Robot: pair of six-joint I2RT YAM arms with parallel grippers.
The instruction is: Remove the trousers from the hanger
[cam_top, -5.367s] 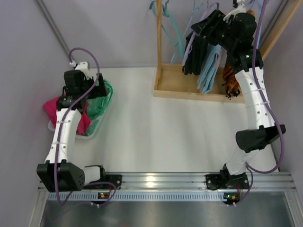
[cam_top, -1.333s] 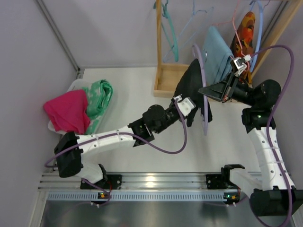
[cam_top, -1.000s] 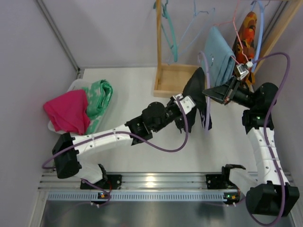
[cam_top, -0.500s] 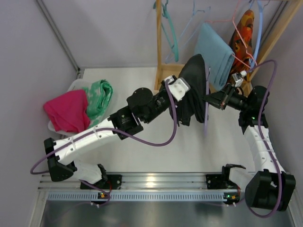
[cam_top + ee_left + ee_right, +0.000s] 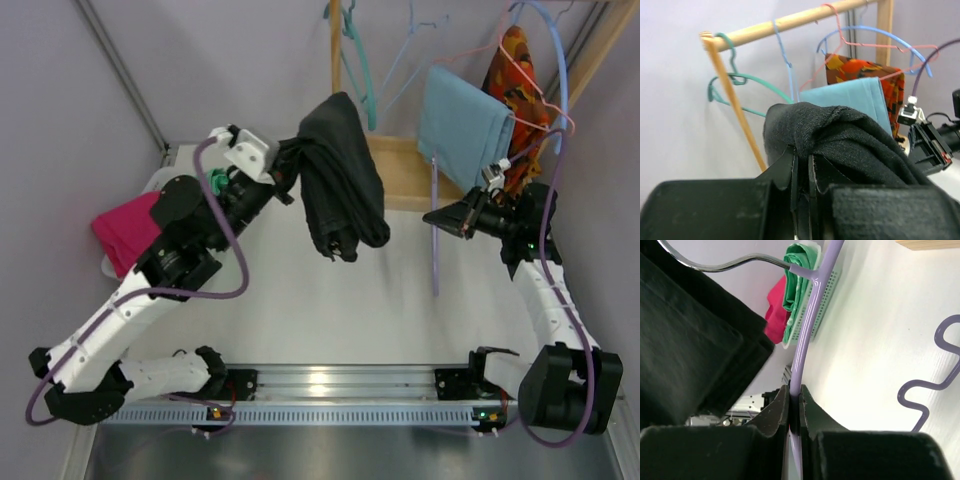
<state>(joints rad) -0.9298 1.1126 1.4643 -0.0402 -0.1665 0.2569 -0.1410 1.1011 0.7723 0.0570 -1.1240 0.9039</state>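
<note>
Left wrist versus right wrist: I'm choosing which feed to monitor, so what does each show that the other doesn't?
Only left wrist: the wooden rail, the light blue garment and the orange patterned garment. Only right wrist: the right gripper shut on the purple hanger, plus the green cloth and pink cloth. Both: the black trousers.

From above, the left gripper tips are buried in the black trousers, and the wooden rack runs off the top edge; on the right wrist view, the purple hanger is lost between the fingers of the right gripper
</note>
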